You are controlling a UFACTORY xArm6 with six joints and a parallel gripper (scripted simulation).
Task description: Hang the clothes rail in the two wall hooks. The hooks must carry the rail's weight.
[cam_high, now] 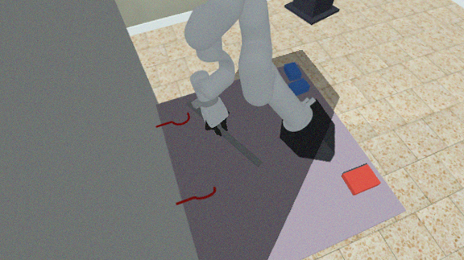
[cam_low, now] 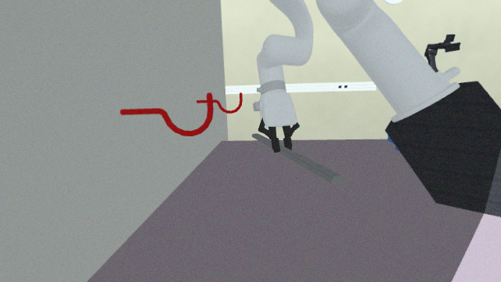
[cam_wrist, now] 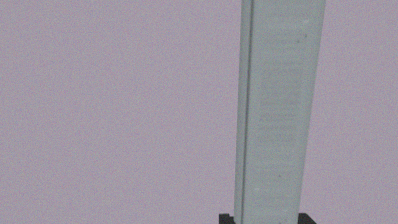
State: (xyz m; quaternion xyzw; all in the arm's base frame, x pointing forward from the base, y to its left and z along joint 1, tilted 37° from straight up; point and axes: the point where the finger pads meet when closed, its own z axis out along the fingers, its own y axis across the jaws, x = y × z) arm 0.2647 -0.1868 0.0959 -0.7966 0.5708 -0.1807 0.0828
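The clothes rail (cam_high: 233,140) is a long grey bar. My gripper (cam_high: 217,128) is shut on it near its middle and holds it above the mat, tilted. In the exterior view the rail (cam_low: 299,159) slants down to the right from the gripper (cam_low: 282,146). Two red hooks stick out of the grey wall: the far one (cam_high: 173,121) and the near one (cam_high: 196,197). They also show in the exterior view, near hook (cam_low: 182,119) and far hook (cam_low: 227,103). The rail is to the right of the hooks and apart from them. The wrist view shows the rail (cam_wrist: 277,115) running away from the fingers.
The grey wall (cam_high: 63,140) fills the left side. The arm's black base (cam_high: 306,135) stands on the mat to the right. Two blue blocks (cam_high: 295,78) lie behind the base. A red block (cam_high: 360,179) lies on the mat at front right.
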